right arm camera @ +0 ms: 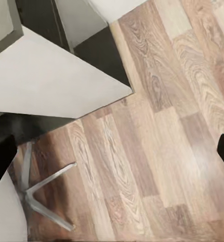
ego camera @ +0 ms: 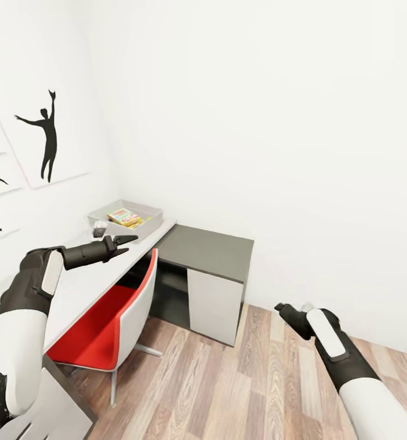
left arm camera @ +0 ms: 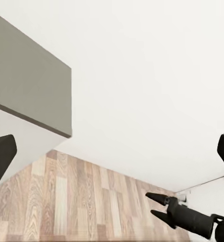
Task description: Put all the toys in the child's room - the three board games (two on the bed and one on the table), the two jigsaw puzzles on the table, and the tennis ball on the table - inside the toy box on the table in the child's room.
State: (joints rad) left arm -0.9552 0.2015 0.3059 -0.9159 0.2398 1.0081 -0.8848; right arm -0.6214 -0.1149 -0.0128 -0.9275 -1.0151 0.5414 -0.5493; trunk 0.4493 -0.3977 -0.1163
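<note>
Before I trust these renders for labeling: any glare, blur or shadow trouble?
Head view: flat even light, white walls nearly featureless, toy box small and soft. Left wrist view: washed-out wall, no shadows. Right wrist view: chair legs slightly blurred, floor grain clear.

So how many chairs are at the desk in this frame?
1: a red-seated chair with a white shell, pushed under the long pale table, between the left gripper and the dark grey desk section. Its legs show in the right wrist view.

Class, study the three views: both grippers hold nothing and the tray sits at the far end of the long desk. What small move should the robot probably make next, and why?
Probably roll closer to the table. The toy box, already holding colourful toys, sits at its far end. The left gripper is open and empty just short of it; the right gripper hangs low over the floor.
</note>
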